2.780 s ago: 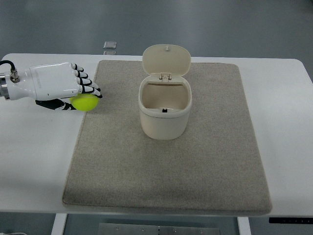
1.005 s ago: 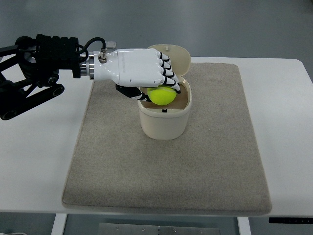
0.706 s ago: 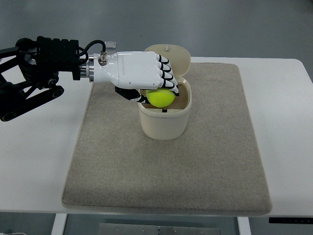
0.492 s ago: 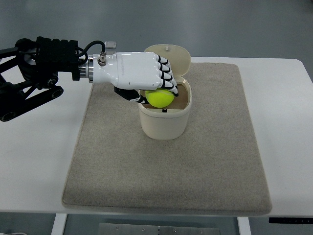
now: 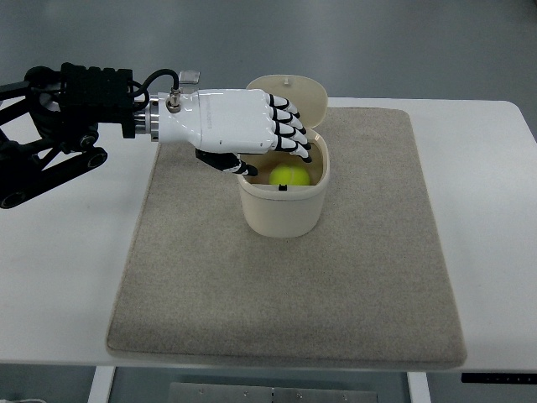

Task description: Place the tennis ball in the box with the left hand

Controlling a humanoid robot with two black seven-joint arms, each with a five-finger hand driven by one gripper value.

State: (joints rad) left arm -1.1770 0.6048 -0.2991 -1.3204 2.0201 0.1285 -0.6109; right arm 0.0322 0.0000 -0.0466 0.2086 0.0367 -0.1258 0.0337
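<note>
The yellow-green tennis ball [image 5: 289,175] lies inside the cream box [image 5: 282,211], low in its opening. The box stands on the grey mat with its hinged lid [image 5: 294,99] tipped up behind. My left hand [image 5: 273,156], white with black finger joints, hovers over the box's left rim with its fingers spread and nothing in them. Its thumb reaches across the rim. The black forearm reaches in from the left edge. The right arm does not show.
A grey mat [image 5: 285,285] covers the middle of the white table [image 5: 59,277]. A small pale object [image 5: 190,77] lies beyond the table's far edge on the floor.
The left hand carried the ball from the mat's left edge to above the box, then its fingers opened and the ball dropped down into the box.
</note>
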